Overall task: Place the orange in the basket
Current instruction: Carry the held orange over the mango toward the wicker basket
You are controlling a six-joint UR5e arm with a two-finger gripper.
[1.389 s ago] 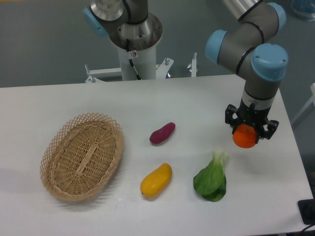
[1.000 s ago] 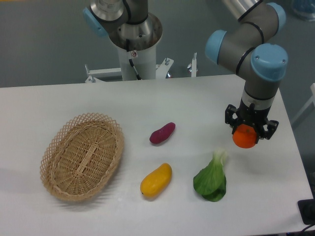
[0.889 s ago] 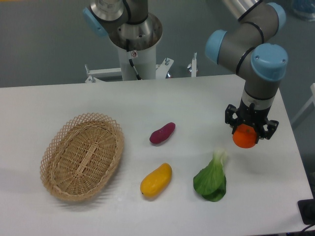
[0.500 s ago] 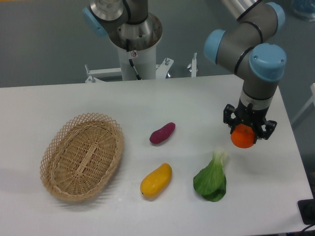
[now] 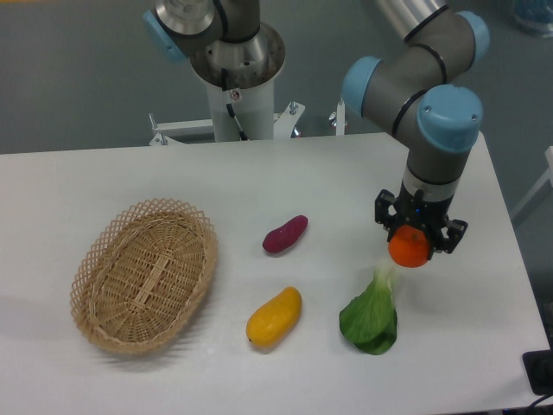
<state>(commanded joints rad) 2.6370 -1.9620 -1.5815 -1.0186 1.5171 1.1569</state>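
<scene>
My gripper [image 5: 413,245] is shut on the orange [image 5: 409,249], a small bright-orange ball, and holds it above the table at the right, just over the top of the green leafy vegetable. The basket [image 5: 145,273], an oval tan wicker one with a lattice rim, stands at the left of the table, far from the gripper, with nothing in it.
A purple sweet potato [image 5: 285,233] lies mid-table. A yellow-orange mango-like fruit [image 5: 274,317] lies in front of it. A green leafy vegetable [image 5: 372,314] lies below the gripper. The robot base [image 5: 238,69] stands behind the table's far edge.
The gripper, still holding the orange, has moved left by a short way, toward the middle of the table. Nothing else has moved.
</scene>
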